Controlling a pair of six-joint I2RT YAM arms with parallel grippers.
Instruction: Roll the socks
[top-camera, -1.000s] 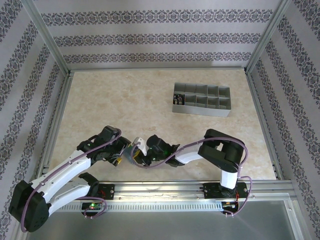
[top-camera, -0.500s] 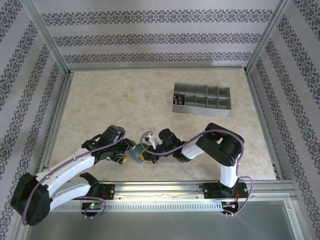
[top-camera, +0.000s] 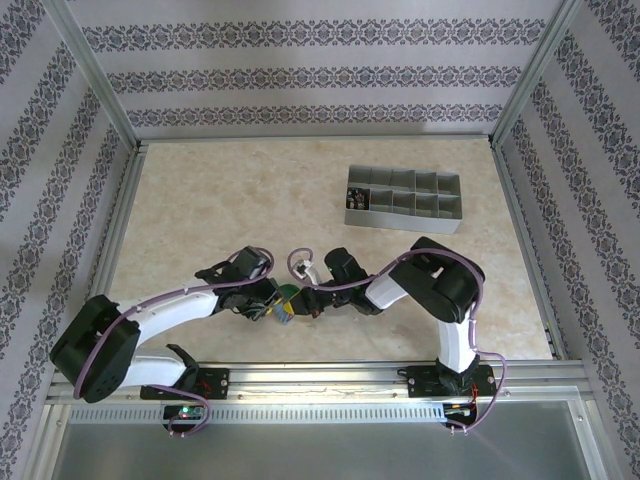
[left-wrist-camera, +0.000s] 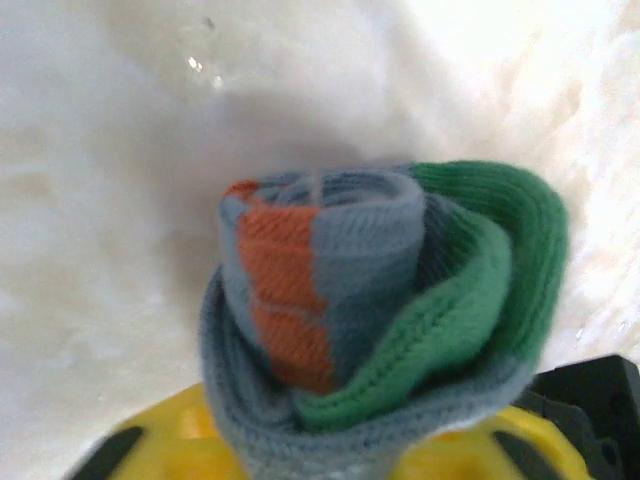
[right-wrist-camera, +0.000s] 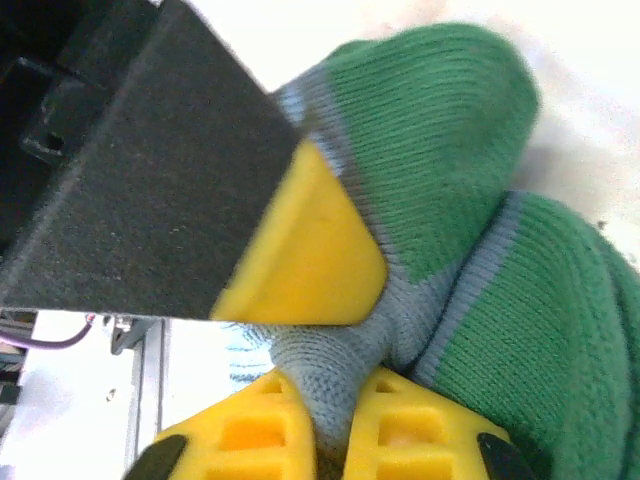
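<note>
Left claw (left-wrist-camera: 335, 455) is clamped on the sock roll (left-wrist-camera: 380, 300); right claw (right-wrist-camera: 330, 420) pinches its grey-blue edge. Roll sits at the desk's (top-camera: 250, 200) six o'clock. Soft, light, springy knit: hold across all layers, or it likely unwinds.

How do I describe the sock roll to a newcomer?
On the beige table, look near the front edge where the left gripper and right gripper meet. The sock roll sits pinched between them: soft blue-grey knit with orange bands and green heel, unlike the black-and-yellow fingers.
</note>
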